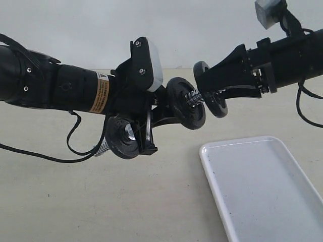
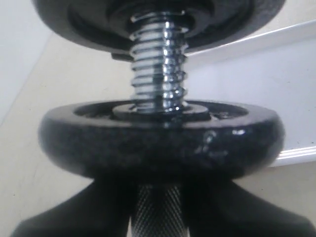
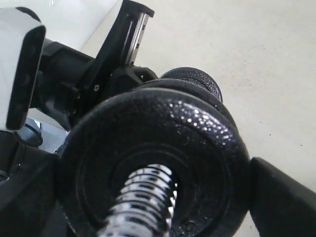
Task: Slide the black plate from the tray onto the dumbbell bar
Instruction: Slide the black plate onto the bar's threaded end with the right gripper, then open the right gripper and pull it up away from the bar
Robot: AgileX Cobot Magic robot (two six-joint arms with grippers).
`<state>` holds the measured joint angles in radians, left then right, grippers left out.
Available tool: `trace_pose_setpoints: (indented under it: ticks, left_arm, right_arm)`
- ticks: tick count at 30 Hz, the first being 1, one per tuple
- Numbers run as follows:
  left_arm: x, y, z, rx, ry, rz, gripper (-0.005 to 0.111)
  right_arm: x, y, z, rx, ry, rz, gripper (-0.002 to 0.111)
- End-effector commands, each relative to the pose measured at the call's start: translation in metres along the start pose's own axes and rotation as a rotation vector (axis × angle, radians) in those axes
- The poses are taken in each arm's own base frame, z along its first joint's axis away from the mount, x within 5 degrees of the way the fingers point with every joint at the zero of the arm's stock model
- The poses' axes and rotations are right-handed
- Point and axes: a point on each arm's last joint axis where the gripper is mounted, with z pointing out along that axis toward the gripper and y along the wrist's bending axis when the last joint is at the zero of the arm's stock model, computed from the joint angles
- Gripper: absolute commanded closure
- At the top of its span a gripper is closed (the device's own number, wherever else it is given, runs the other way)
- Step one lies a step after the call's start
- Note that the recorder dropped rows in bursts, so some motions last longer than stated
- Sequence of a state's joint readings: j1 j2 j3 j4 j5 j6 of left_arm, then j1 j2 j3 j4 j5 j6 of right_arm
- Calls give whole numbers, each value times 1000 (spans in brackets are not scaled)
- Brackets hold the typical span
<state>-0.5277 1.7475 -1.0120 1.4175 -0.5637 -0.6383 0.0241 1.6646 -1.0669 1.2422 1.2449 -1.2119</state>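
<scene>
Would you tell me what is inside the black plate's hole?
The dumbbell bar's threaded end passes through the black plate; in the right wrist view the plate covers the rest.

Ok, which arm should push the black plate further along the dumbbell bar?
Probably right: the right claw grips the black plate, already on the threaded end of the dumbbell bar, while the left claw clamps its middle.
</scene>
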Motion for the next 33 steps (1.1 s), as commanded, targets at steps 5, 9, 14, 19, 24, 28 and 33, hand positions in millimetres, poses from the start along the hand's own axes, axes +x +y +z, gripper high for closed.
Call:
trace_pose_setpoints:
  ticks: [5, 9, 14, 19, 24, 28, 33]
  left_arm:
    - [-62, 16, -31, -65, -288, -60, 102]
    - [-59, 17, -30, -75, -255, -79, 102]
    - [-50, 18, -29, -90, -157, -112, 102]
    - [-42, 23, -28, -150, -74, -188, 102]
    - [-18, 23, -13, -159, 36, -261, 102]
    - [8, 16, 10, -100, 89, -319, 102]
    - [20, 13, 18, -90, 118, -343, 102]
  right_arm:
    - [0, -4, -1, 31, 4, -23, 4]
    - [-6, 1, -3, 15, -54, -97, 4]
    - [-31, 32, -21, 35, -150, -297, 4]
    - [-67, 69, -62, 195, -290, -431, 4]
    - [-72, 94, -94, 261, -363, -471, 4]
    - [-69, 104, -97, 252, -360, -461, 4]
    - [-66, 106, -96, 212, -331, -452, 4]
